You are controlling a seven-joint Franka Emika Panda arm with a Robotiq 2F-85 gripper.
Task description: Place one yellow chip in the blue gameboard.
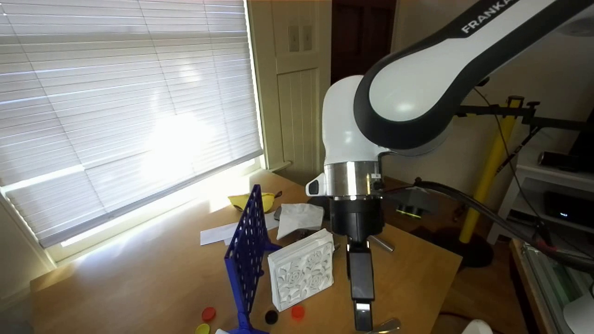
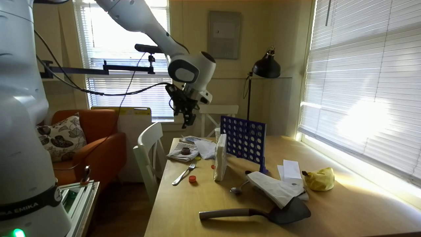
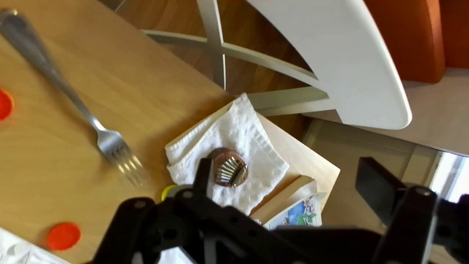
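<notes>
"Gripper (image 3: 287,176) hangs over a wooden table (image 1: 139,297), and in the wrist view we see its fingers (image 3: 375,190) spread wide. What does it hold?"

"Nothing that we can see; between the fingertips we look through to the table's corner."

"Where do we find the blue gameboard (image 1: 248,250)?"

"Upright on the table in both exterior views, with a white rose-relief box (image 1: 302,273) standing near it, on the side away from the window blinds (image 2: 355,65). By the box we spot a black chip (image 1: 271,317) and a red chip (image 1: 298,312)."

"And in yellow?"

"We count two. One yellow chip (image 3: 167,191), partly hidden behind a finger in the wrist view, lies just beside a folded white cloth (image 3: 262,154), near the tines of a metal fork (image 3: 77,101). A second yellow chip (image 1: 203,328) lies on the gameboard's window side, at the lower edge of an exterior view, next to another red chip (image 1: 209,314)."

"What else do we have on the table?"

"On the cloth we see a round brown kalimba (image 3: 231,168) with a fan of metal keys. In an exterior view a grey-handled spatula (image 2: 240,213) lies flat, with a metal spoon (image 2: 235,190) near it."
</notes>
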